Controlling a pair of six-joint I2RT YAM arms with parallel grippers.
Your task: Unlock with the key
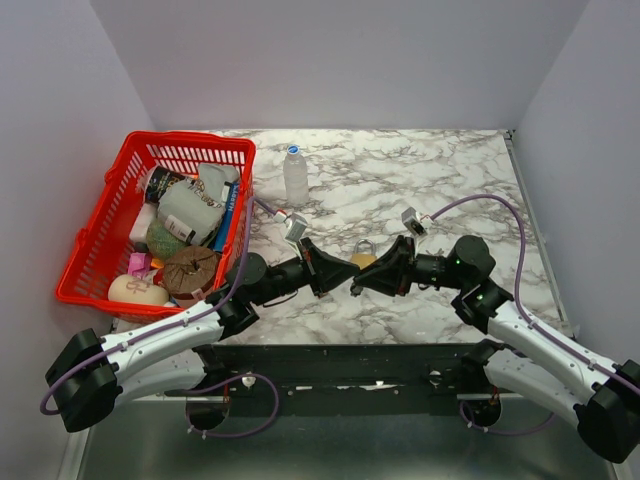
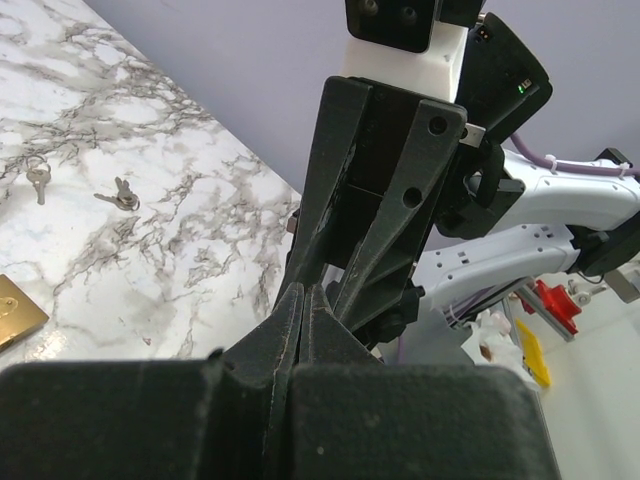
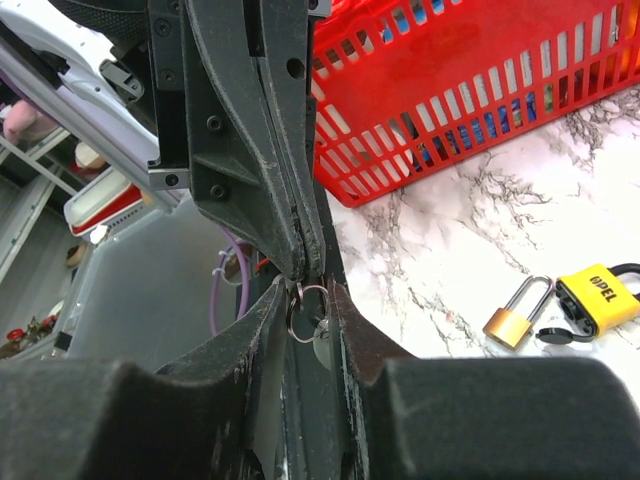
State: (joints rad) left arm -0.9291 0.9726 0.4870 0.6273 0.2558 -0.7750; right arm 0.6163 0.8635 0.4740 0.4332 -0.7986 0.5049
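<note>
My two grippers meet tip to tip near the table's front middle. In the right wrist view a small silver key (image 3: pixel 322 328) on a wire ring (image 3: pixel 305 300) sits between my right gripper's (image 3: pixel 307 300) nearly closed fingers, and the ring touches both pads. My left gripper (image 2: pixel 303 290) comes in from the side, tips pressed together at the ring's top. In the top view the left gripper (image 1: pixel 343 271) and right gripper (image 1: pixel 360 283) hide the key. A brass padlock (image 3: pixel 515 320) and a yellow padlock (image 3: pixel 598 296) lie on the marble behind the grippers (image 1: pixel 364 256).
A red basket (image 1: pixel 100 225) full of groceries stands at the left, and a clear bottle (image 1: pixel 295 176) stands beside it. Two spare keys (image 2: pixel 120 195) (image 2: pixel 38 181) lie on the marble. White walls close in three sides.
</note>
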